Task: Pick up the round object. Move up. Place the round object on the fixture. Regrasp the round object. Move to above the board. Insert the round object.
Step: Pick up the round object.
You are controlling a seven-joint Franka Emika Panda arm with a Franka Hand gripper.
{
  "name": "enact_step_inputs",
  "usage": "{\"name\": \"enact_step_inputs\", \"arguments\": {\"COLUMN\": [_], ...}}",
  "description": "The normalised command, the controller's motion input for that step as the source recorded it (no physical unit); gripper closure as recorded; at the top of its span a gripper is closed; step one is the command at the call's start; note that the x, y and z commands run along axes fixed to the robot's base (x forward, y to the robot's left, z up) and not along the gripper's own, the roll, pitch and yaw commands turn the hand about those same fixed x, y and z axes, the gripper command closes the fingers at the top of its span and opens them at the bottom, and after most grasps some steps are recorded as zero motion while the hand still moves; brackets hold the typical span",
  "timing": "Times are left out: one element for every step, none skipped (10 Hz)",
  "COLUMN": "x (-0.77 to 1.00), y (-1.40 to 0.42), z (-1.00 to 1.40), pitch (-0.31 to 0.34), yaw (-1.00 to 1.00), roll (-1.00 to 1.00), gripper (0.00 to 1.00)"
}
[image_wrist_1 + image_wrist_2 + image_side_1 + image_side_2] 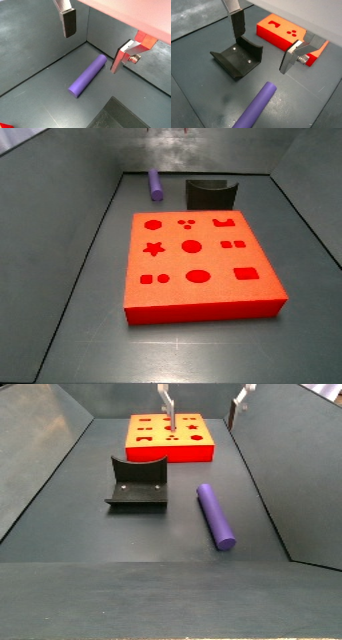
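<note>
The purple round peg (215,514) lies flat on the grey floor beside the black fixture (138,484). It also shows in both wrist views (88,75) (256,106) and in a side view (155,185). The fixture (238,59) (210,194) stands empty, its notch up. The red board (198,263) (171,436) (281,32) lies flat with its cut-outs facing up. My gripper (92,52) (262,52) (202,409) is open and empty. It hangs well above the floor, over the area of the peg and the fixture, touching nothing.
Grey walls enclose the floor on all sides (80,238). The peg lies near a wall corner (85,44). A dark block edge (127,115) shows at the border of a wrist view.
</note>
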Motion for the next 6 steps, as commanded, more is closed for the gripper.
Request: {"name": "enact_step_inputs", "arguments": {"x": [-0.57,-0.54,-0.49,-0.40,0.00,0.29], "y": [0.07,0.03,0.00,0.00,-0.06,-0.07], "z": [-0.95,-0.92,-0.85,-0.74,-0.77,-0.74], "pitch": [-0.164,-0.167,-0.184,-0.230,-0.240,-0.060], "yaw": [0.23,0.22,0.18,0.18,0.05,0.00], "roll": [0.00,0.00,0.00,-0.02,0.00,-0.01], "gripper": [0.00,0.00,0.00,0.00,0.00,0.00]}}
